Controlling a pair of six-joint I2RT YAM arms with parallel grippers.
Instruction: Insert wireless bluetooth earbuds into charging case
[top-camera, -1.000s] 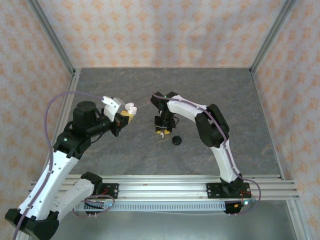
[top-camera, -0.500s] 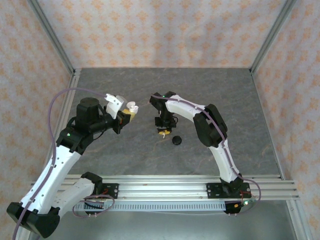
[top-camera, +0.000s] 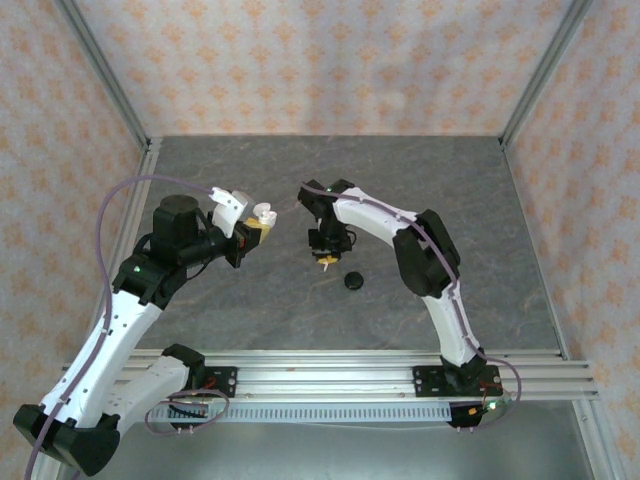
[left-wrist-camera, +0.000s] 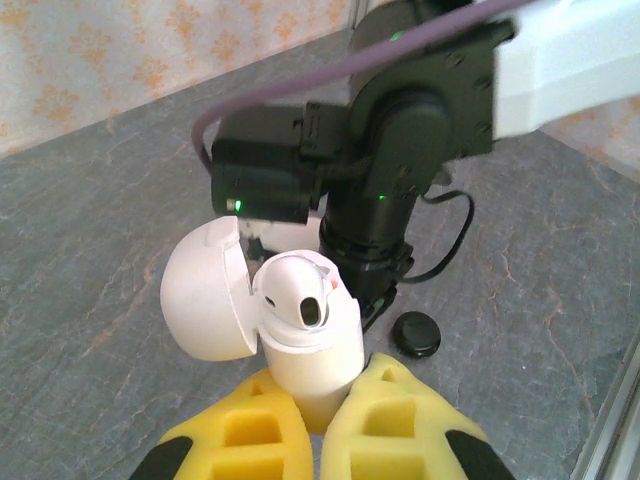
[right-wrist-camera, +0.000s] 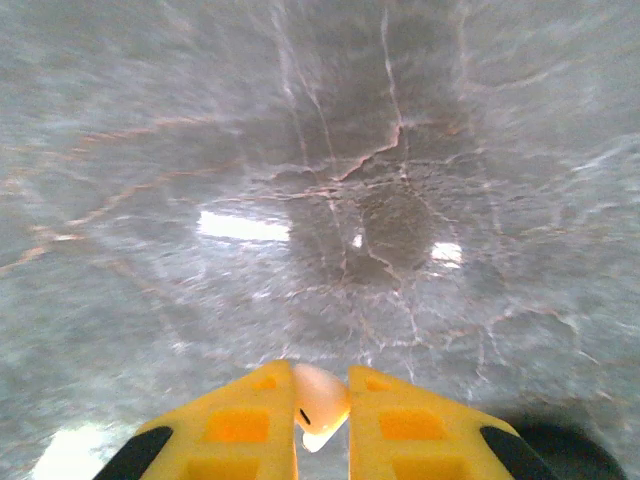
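Left claw (left-wrist-camera: 325, 392) clamps the open white charging case (left-wrist-camera: 310, 345), held aloft. Right claw (right-wrist-camera: 320, 372) pinches a white earbud (right-wrist-camera: 320, 405) narrowly above the tabletop (right-wrist-camera: 300, 150). Risk: the tip grip looks shallow, so the bud may twist or drop before reaching the case.

**Left wrist: case in hand, lid open**

I've got the left gripper (left-wrist-camera: 325, 388) clamped on the base of the white charging case (left-wrist-camera: 310, 350), which stands upright with its lid (left-wrist-camera: 203, 292) flipped out to the left. One white earbud (left-wrist-camera: 300, 290) sits in the top. Right behind it I see the right arm (left-wrist-camera: 400, 130), a green light (left-wrist-camera: 236, 205) glowing. A small black round piece (left-wrist-camera: 415, 335) lies on the table (left-wrist-camera: 100, 220), between the case and the railed edge.
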